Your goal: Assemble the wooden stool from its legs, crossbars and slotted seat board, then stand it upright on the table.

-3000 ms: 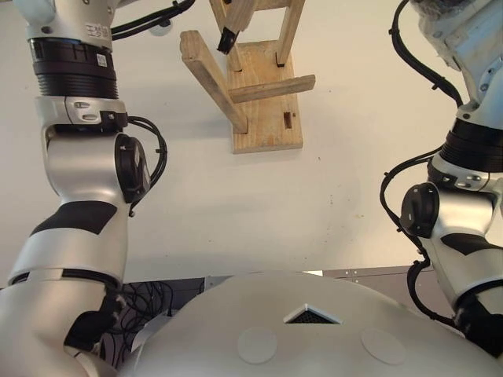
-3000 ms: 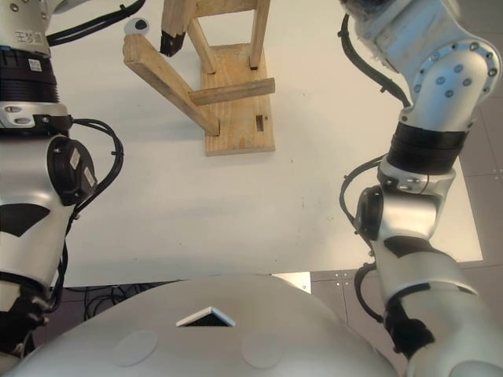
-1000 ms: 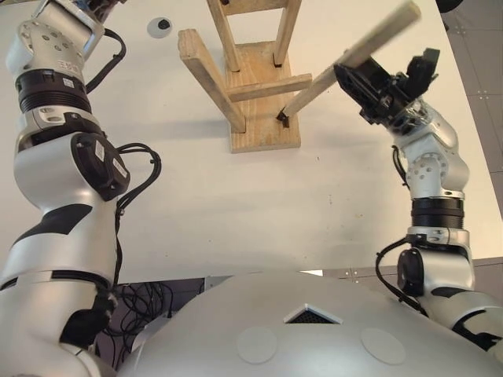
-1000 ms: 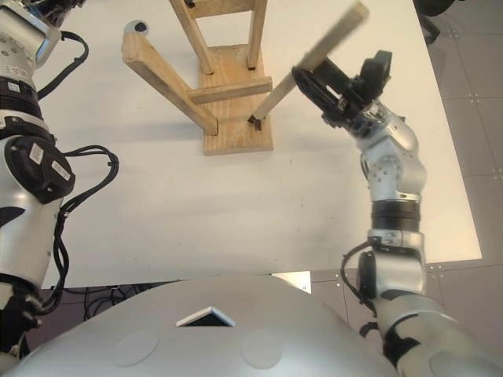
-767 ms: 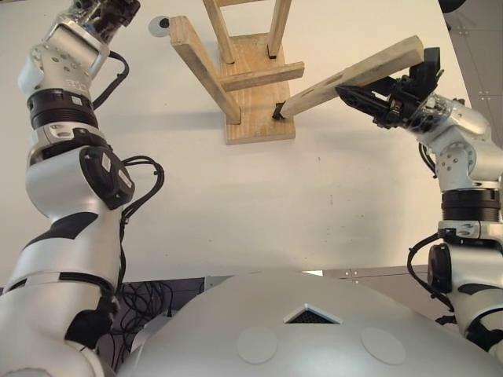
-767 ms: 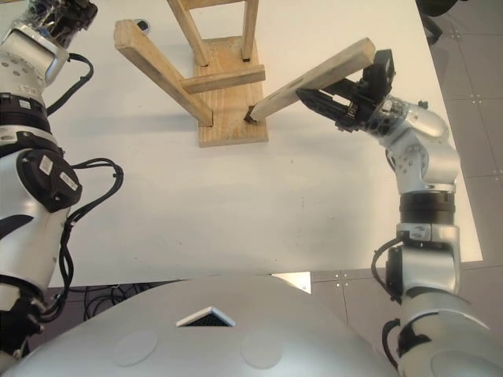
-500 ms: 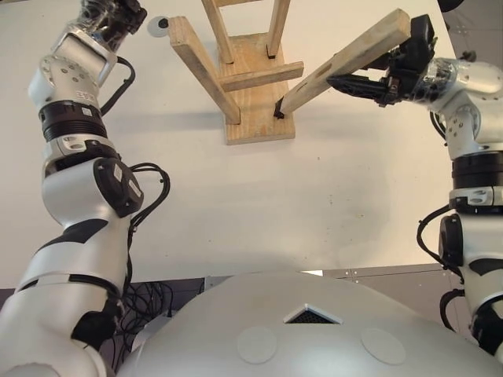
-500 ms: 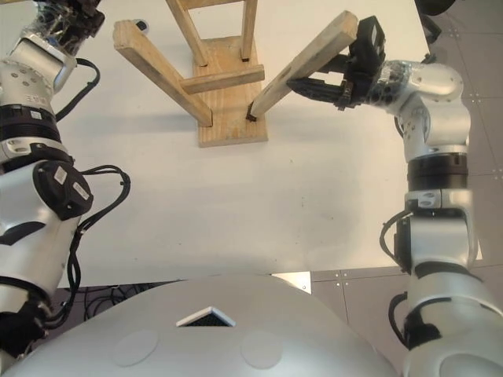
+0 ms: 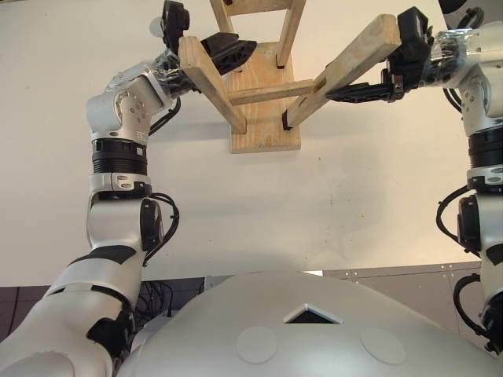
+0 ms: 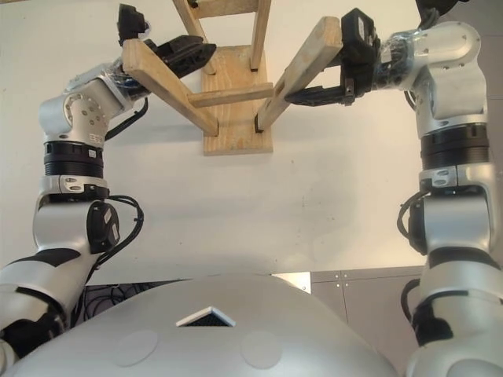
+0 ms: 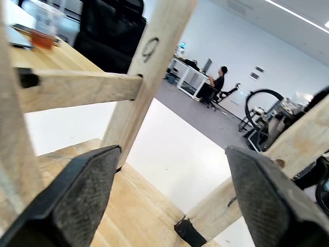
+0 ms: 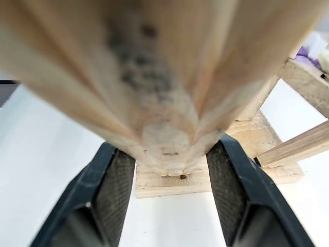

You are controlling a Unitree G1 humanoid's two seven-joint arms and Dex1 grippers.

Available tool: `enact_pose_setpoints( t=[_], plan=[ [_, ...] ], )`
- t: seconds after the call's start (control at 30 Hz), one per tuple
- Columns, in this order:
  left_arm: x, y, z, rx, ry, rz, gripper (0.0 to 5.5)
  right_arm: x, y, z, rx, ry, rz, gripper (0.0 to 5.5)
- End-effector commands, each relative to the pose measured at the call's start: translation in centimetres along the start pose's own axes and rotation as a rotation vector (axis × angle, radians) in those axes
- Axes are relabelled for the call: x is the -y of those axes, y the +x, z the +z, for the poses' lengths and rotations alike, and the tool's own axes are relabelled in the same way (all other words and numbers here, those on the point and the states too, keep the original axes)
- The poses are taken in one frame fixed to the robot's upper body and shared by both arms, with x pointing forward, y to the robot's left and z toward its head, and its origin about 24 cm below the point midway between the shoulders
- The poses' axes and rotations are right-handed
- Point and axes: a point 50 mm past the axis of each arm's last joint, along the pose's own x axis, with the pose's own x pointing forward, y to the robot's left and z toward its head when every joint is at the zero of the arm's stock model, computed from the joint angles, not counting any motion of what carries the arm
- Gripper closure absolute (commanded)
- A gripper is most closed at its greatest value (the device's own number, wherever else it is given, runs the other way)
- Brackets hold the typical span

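The stool stands upside down: its slotted seat board (image 9: 266, 135) lies flat on the white table, with three legs and a crossbar (image 9: 271, 92) rising from it. My right gripper (image 9: 360, 78) is shut on a fourth leg (image 9: 346, 63), which slants down so its lower end meets the board's near right slot (image 9: 288, 122). In the right wrist view the fingers (image 12: 110, 188) clamp both sides of that leg (image 12: 154, 77). My left gripper (image 9: 236, 52) is open just behind the near left leg (image 9: 211, 85), with nothing between its pads (image 11: 77, 190).
Bare white table (image 9: 259, 204) stretches from the stool to the near edge. Beyond the table's right side lies grey tiled floor (image 10: 369, 279).
My left gripper has swung in from the far left to the near left leg. My right arm has lowered the held leg, bringing its foot to the slot.
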Motion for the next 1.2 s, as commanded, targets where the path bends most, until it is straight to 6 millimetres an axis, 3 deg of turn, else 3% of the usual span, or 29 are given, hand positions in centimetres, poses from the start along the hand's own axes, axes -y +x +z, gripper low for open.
enact_pose_setpoints(
  t=[0.03,0.33,0.57,0.73,0.97,1.2],
  plan=[
    [0.4,-0.5,-0.4,-0.033,0.001,-0.021,1.78,-2.2,1.0,-3.5,-0.101,0.212,0.107,3.49],
    [0.4,-0.5,0.1,0.006,-0.012,0.028,1.78,-3.0,2.1,-2.9,-0.155,0.039,0.087,3.49],
    [2.5,-0.2,1.4,0.012,0.08,-0.04,1.78,-1.7,2.8,-1.9,-0.143,0.069,0.043,3.49],
    [2.3,0.7,2.1,0.021,0.142,0.148,1.78,-2.1,3.8,-2.4,-0.332,-0.034,0.087,3.49],
    [3.4,1.6,4.0,0.123,0.144,0.23,1.78,-1.4,4.0,-2.1,-0.568,-0.015,0.04,3.49],
    [3.7,6.3,3.1,0.071,0.178,0.462,1.78,0.1,6.0,-1.7,-0.694,0.047,0.001,3.49]
  ],
)
